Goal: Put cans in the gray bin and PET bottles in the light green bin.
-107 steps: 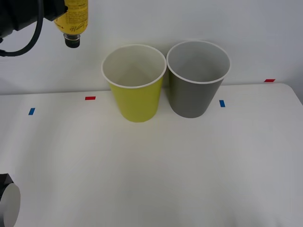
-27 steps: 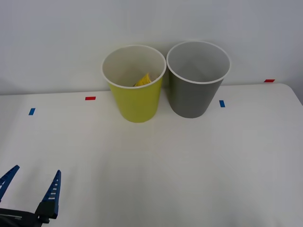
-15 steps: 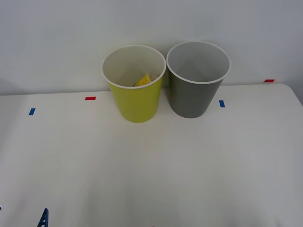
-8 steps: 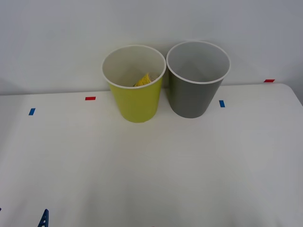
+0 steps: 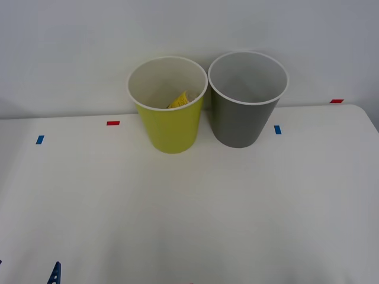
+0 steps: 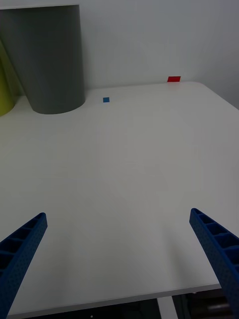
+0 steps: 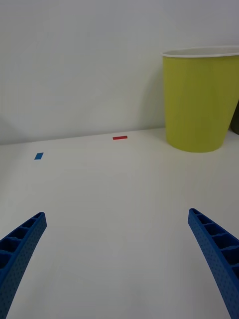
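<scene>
Front view: PET bottle (image 5: 180, 100) lies inside light green bin (image 5: 169, 106); gray bin (image 5: 246, 100) beside it looks empty. No cans on table (image 5: 237, 207). Left gripper (image 7: 119, 264) and right gripper (image 6: 119, 264) spread wide, holding nothing. Sorting likely finished.

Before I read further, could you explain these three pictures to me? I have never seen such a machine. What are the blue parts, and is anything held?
This is a robot with two arms, sorting waste at a white table. One picture looks down from above the arms. The other two come from cameras on the wrists. The blue ribbed pieces are fingers. The right gripper and the left gripper are both open, low over the near part of the table, and hold nothing. At the far edge stand a green bin and a gray bin, side by side. A yellow-labelled bottle lies inside the green bin. Small red and blue tape marks dot the table.
</scene>
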`<control>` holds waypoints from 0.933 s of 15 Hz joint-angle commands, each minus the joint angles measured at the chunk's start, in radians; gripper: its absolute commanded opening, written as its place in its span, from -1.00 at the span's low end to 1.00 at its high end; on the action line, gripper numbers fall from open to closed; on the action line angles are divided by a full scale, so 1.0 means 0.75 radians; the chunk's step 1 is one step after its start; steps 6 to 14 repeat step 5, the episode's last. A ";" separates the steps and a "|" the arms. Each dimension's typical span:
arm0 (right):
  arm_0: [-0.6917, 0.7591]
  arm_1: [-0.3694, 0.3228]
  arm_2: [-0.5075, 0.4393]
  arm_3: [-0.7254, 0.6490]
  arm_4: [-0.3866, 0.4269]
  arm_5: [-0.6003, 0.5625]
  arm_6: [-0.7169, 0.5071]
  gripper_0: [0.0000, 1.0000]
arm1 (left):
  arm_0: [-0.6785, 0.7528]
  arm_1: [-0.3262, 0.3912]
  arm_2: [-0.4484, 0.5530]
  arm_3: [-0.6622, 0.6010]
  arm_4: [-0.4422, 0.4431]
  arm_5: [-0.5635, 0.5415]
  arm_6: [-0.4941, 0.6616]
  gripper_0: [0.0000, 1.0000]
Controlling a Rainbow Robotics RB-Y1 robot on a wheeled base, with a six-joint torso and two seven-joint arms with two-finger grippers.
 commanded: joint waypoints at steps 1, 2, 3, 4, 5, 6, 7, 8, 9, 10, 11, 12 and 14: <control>0.000 0.000 0.000 0.000 0.000 0.000 0.000 1.00 | 0.000 0.000 0.000 0.000 0.000 0.001 0.000 0.94; 0.000 0.000 0.000 0.000 0.000 0.000 0.000 1.00 | 0.000 0.000 0.000 0.000 0.000 0.001 0.000 0.94; 0.000 0.000 0.000 0.000 0.000 0.000 0.000 1.00 | 0.000 0.000 0.000 0.000 0.000 0.001 0.000 0.93; 0.000 0.000 0.000 0.000 0.000 0.000 0.000 1.00 | 0.000 0.000 0.000 0.000 0.000 0.001 0.000 0.94; 0.000 0.000 0.000 0.000 0.000 0.000 0.000 1.00 | 0.000 0.000 0.000 0.000 0.000 0.001 0.000 0.94; 0.000 0.000 0.000 0.000 0.000 0.000 0.000 1.00 | 0.000 0.000 0.000 0.000 0.000 0.001 0.000 0.94; 0.000 0.000 0.000 0.000 0.000 0.000 0.000 1.00 | 0.000 0.000 0.000 0.000 0.000 0.001 0.000 0.94; 0.000 0.000 0.000 0.000 0.000 0.000 0.000 1.00 | 0.000 0.000 0.000 0.000 0.000 0.001 0.000 0.94; 0.000 0.000 0.000 0.000 0.000 0.000 0.000 1.00 | 0.000 0.000 0.000 0.000 0.000 0.001 0.000 0.94; 0.000 0.000 0.000 0.000 0.000 0.000 0.000 1.00 | 0.000 0.000 0.000 0.000 0.000 0.001 0.000 0.94; 0.000 0.000 0.000 0.000 0.000 0.000 0.000 1.00 | 0.000 0.000 0.000 0.000 0.000 0.001 0.000 0.94; 0.000 0.000 0.000 0.000 0.000 0.000 0.000 1.00 | 0.000 0.000 0.000 0.000 0.000 0.001 0.000 0.94; 0.000 0.000 0.000 0.000 0.000 0.000 0.000 1.00 | 0.000 0.000 0.000 0.000 0.000 0.001 0.000 0.94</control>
